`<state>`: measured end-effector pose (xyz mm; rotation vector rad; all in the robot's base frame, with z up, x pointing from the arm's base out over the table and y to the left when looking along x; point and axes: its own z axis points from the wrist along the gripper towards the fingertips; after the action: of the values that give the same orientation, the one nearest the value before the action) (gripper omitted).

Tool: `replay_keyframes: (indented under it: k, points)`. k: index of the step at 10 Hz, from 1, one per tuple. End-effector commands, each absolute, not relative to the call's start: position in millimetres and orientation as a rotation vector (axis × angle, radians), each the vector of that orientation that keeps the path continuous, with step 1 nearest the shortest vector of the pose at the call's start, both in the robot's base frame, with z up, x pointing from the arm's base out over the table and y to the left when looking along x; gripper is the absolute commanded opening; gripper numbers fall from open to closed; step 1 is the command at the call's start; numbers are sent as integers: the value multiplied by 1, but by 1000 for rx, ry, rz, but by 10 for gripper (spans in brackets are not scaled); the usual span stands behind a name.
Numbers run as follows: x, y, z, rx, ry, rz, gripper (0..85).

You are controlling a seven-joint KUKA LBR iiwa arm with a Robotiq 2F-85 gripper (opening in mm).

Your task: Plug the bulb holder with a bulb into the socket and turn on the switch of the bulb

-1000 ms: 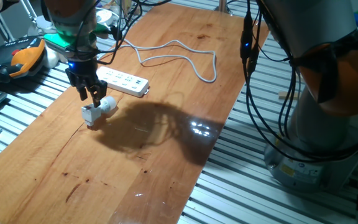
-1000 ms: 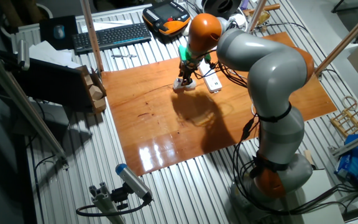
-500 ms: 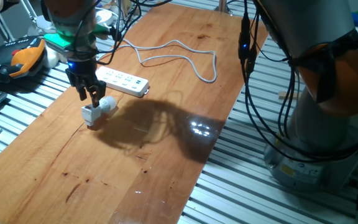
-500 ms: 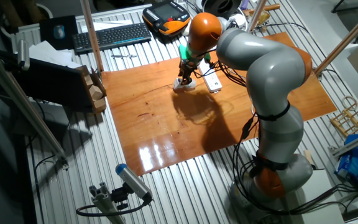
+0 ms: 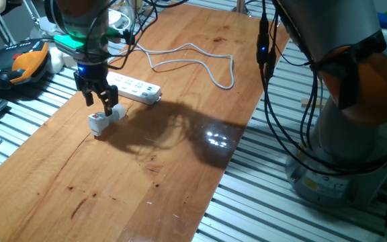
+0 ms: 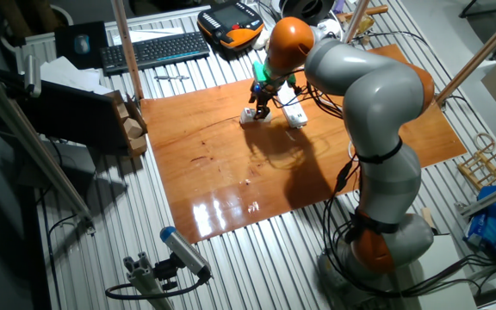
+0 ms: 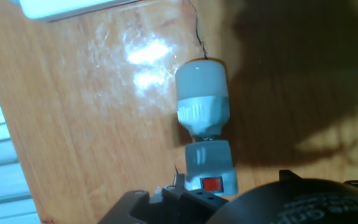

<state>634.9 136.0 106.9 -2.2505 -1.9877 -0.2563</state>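
The bulb holder [image 5: 97, 122] lies on its side on the wooden desk [image 5: 180, 161], with the bulb [image 5: 117, 111] attached to it and pointing toward the socket [image 5: 134, 88]. The socket is just beyond the bulb, near but not touching it. Its white cable [image 5: 200, 64] loops farther away from the holder over the desk. In the hand view the red switch [image 7: 212, 184] faces up on the holder's body [image 7: 210, 167], and the bulb [image 7: 202, 99] is joined to the holder by a narrow neck.

The hand [image 5: 97, 101] hangs just above the holder and the bulb, its fingers spread apart and not closed on anything. From the holder, the near desk edge is close on the side of the metal slats [image 5: 12, 128]. On the other side a wide bare stretch of wood runs toward the robot base [image 5: 341, 154], with dark shadow and a bright reflection on it. A keyboard [image 6: 155, 49] and an orange-and-black pendant [image 6: 231, 19] lie beyond the desk, behind the socket.
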Motion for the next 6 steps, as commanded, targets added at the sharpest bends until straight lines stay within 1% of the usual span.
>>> replay_keyframes:
  k: [1,6]
  points:
    - [636,137,104,-2243,-1986,-257,680]
    - [637,139,96,-2213,-1969,-282,680]
